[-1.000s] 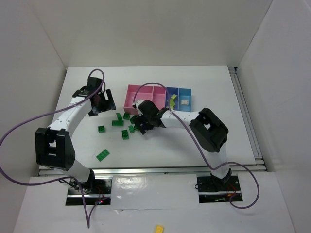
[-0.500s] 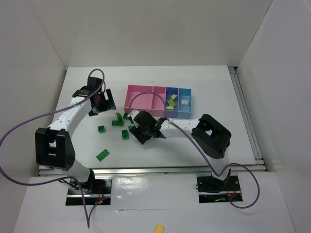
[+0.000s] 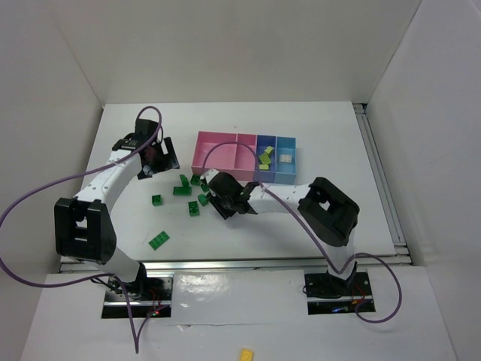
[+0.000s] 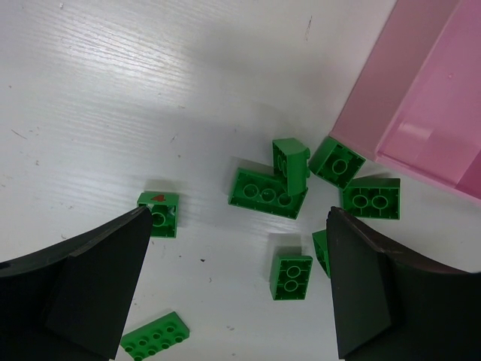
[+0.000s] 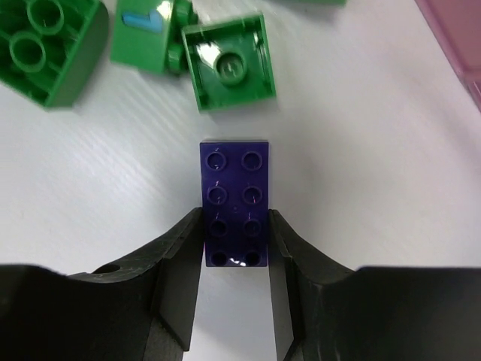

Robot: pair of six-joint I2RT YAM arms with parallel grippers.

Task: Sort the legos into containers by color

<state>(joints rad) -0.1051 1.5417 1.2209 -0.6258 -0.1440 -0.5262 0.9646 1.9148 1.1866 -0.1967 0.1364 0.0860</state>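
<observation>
The white table [image 3: 323,135] is the biggest thing here. Two white and black arms reach over it from the near edge. The left arm [image 3: 105,180] bends up toward the far left. The right arm [image 3: 285,192] stretches left across the middle.

The containers [image 3: 225,136] sit at the far middle of the table. They are one low tray made of joined boxes. The pink boxes are on the left, then a blue box, then a light-blue box on the right. A few yellow-green bricks [image 3: 265,156] lie in the blue box. One beige brick [image 3: 286,157] lies in the light-blue box.

The left gripper [image 3: 159,159] hangs just left of the tray with its two fingers wide apart and nothing between them. Below it, green legos [image 4: 268,192] lie scattered on the table, some touching each other and some close to the pink wall.

The right gripper [image 3: 218,201] is low, near the tray's near left corner. Its fingers are squeezed tight on the dark purple brick [image 5: 234,188], one on each long side. That brick is flat, bumps up, just beside two green ones.
</observation>
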